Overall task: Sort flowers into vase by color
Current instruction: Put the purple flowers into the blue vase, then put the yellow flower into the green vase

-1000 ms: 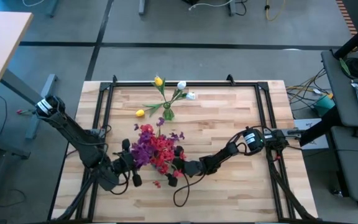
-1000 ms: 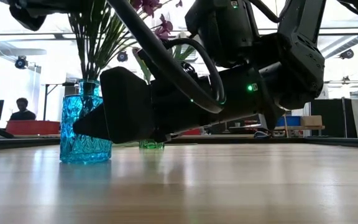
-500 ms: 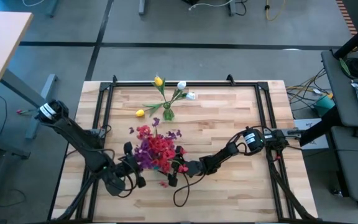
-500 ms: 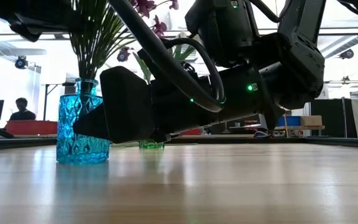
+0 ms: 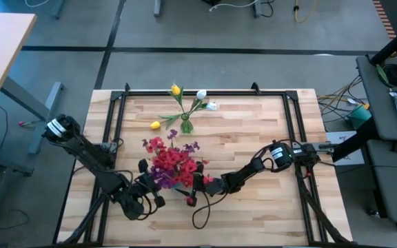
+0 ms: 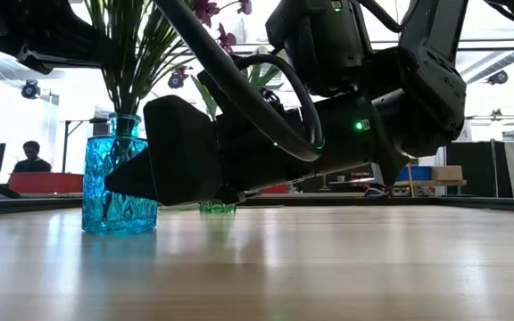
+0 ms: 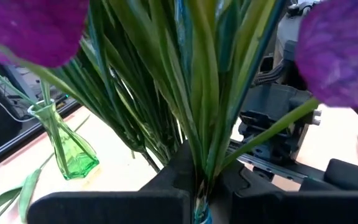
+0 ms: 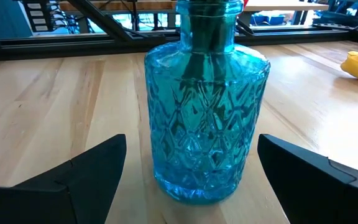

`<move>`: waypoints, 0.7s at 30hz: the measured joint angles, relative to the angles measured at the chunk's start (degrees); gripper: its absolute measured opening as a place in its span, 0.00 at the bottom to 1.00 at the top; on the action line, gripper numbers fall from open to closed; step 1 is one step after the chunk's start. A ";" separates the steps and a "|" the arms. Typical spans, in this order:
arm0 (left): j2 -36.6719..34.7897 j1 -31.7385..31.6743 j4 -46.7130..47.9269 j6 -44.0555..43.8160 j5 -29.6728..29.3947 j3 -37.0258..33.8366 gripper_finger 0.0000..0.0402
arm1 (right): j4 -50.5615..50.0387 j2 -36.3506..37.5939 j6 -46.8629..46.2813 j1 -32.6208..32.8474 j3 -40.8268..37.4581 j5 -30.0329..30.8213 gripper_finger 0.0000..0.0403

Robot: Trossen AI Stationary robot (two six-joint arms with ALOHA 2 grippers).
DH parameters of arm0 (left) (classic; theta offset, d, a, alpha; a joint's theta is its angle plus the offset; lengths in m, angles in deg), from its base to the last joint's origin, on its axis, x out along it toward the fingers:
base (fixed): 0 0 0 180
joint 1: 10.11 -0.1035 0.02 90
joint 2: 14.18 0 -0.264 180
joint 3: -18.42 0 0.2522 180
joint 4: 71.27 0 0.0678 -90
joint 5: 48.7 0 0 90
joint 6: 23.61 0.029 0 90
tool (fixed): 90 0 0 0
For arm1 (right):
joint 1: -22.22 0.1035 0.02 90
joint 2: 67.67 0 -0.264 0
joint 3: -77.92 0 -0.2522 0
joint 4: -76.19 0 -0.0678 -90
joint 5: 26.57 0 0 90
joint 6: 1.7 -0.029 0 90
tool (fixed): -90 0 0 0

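L hand (image 5: 158,186) clamped on red/purple flower stems (image 7: 185,106) in blue vase (image 8: 205,106). R hand (image 8: 191,171) open astride vase. Next, prob: R steadies vase, L lets go.

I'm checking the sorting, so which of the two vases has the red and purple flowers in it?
The blue diamond-patterned glass vase, between the right end effector's open fingers. The small green vase farther back holds the yellow and white buds instead.

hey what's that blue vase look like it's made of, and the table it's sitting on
Blue vase: probably clear tinted glass, glossy; stems show through its diamond-patterned wall. Table: light wood planks with visible grain and seams, smooth with a soft sheen.
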 joint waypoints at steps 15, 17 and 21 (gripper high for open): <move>-2.15 0.51 -0.35 0.87 2.27 0.03 0.31 | -0.39 0.53 -0.12 0.12 0.00 0.12 0.88; -2.50 0.94 -0.31 2.32 2.29 0.66 0.35 | -1.92 1.07 -0.48 0.14 0.00 0.31 0.88; -3.17 1.71 0.40 5.19 2.28 2.45 0.41 | -7.14 3.02 -1.08 0.15 0.00 0.65 0.88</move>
